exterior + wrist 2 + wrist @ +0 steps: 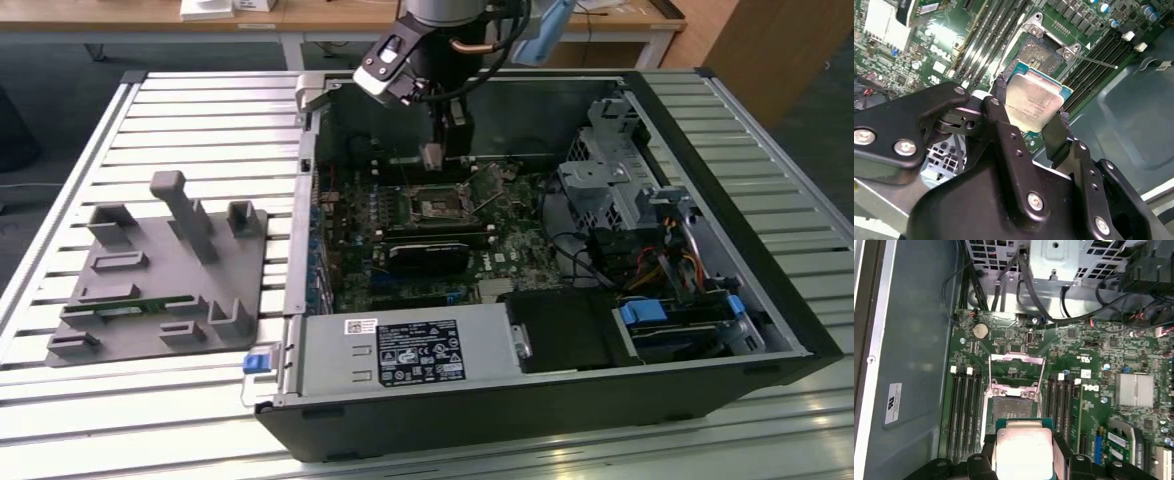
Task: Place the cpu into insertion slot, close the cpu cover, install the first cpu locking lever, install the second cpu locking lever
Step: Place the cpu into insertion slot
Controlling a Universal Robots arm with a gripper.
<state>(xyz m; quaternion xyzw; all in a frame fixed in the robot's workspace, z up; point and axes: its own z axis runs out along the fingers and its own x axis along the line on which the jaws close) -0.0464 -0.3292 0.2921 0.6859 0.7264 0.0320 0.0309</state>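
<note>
1. Your hand [1030,102] was clenched on the cpu [1036,94] by opposite edges, sparing its underside.
2. The cpu hung just over the insertion slot [1043,52], unseated.
3. The cpu cover [1016,371] stood open, baring the slot.

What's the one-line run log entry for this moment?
gripper: shut on cpu | cpu: near insertion slot, not seated | cpu cover: open

claw [1024,454] gripping cpu [1023,447], just beside open insertion slot [1010,408], cpu cover [1016,358] flipped up
</note>
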